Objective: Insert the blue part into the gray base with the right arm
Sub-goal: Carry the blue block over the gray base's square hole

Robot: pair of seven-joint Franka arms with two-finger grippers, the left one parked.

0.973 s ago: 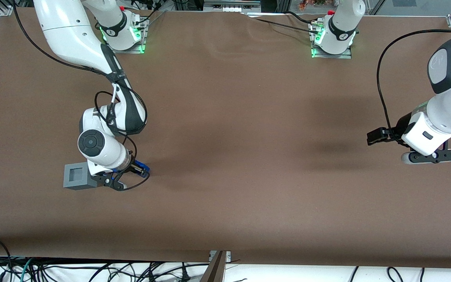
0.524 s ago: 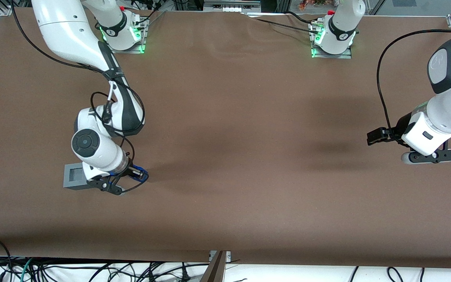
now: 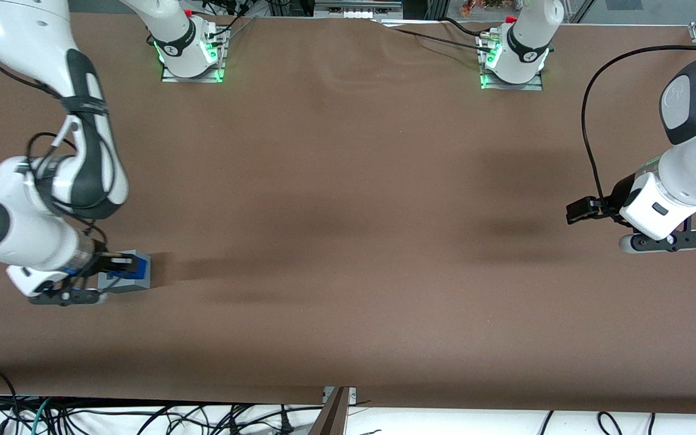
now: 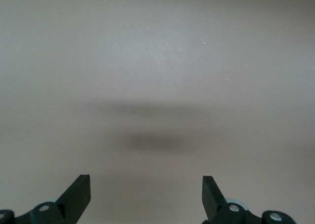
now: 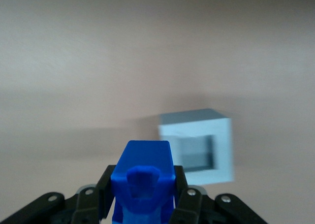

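Small bright-blue plastic part [image 5: 142,182], clamped in your black two-finger gripper [image 5: 142,197], hangs above the table; light-gray plastic cube base [image 5: 196,146] sits at its 1 o'clock.

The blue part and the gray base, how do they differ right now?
The blue part is bright blue with a notched face; the gray base is a light-gray cube with a square recessed socket. The blue part is held in the right arm's tool, shut on it above the table; the gray base rests on the table, its socket empty. Both look like plastic.
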